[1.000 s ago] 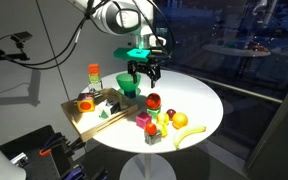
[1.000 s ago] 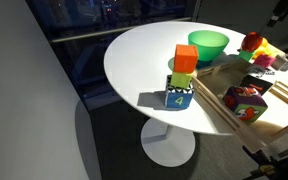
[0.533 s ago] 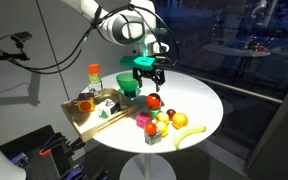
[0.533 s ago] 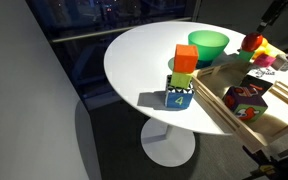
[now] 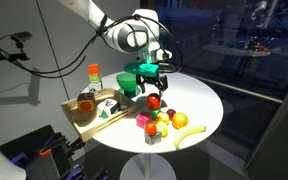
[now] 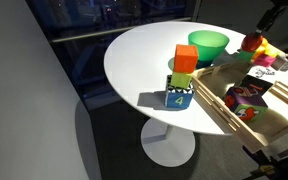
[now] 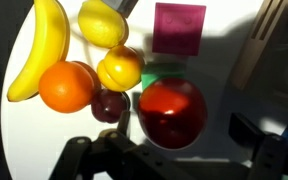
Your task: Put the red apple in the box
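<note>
Your hand (image 5: 151, 90) hangs right above the red apple (image 5: 154, 100) with its fingers spread wide and nothing between them. That suits a straight drop onto the fruit. In the wrist view the apple (image 7: 171, 110) lies just ahead of the hand (image 7: 179, 158), centred between the two dark fingers. It is at the edge of the fruit cluster on the white worktop (image 5: 199, 100), close to the wooden box (image 5: 79, 122). It is near the dark plum (image 7: 109, 104) and rests on a green block (image 7: 160, 72). That crowding is likely why you come from above rather than from the side. The apple is nearly round, so it has no long axis to line up with, and I cannot make out its stem end. Any grip across its widest part should do.
</note>
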{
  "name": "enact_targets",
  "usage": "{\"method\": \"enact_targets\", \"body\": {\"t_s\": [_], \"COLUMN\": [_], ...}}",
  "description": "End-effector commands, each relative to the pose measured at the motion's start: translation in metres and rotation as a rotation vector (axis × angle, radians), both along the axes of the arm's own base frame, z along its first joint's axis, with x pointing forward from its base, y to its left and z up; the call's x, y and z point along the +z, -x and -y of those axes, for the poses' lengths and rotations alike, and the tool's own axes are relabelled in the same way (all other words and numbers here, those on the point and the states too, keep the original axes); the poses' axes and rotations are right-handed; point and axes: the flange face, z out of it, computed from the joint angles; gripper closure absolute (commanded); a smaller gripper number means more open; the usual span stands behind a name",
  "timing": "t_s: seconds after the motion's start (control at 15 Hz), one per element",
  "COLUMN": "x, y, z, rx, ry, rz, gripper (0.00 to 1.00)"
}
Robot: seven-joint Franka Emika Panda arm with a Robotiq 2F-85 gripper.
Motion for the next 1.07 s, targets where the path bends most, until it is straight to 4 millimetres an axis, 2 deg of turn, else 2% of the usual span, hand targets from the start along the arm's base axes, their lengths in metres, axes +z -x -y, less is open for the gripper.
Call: {"method": "enact_targets", "body": {"t_s": [0.0,0.47,0.53,0.6,0.8,1.0], "x": [-0.003,-0.019,-0.020,-0.022,-0.019,-0.010], "y": [-0.010,-0.010,-0.010,-0.010,-0.010,-0.005], "z": [0.009,0.015,0.015,0.015,0.014,0.013], "rx": [0.001,0.006,0.006,0.007,0.003,-0.002], "ry": [0.033,0.030,0.031,0.031,0.027,0.019], "rz": [0.002,-0.017,-0.019,-0.018,-0.015,-0.008], "gripper": [0.00,0.00,0.25,0.27,0.51,0.53]}}
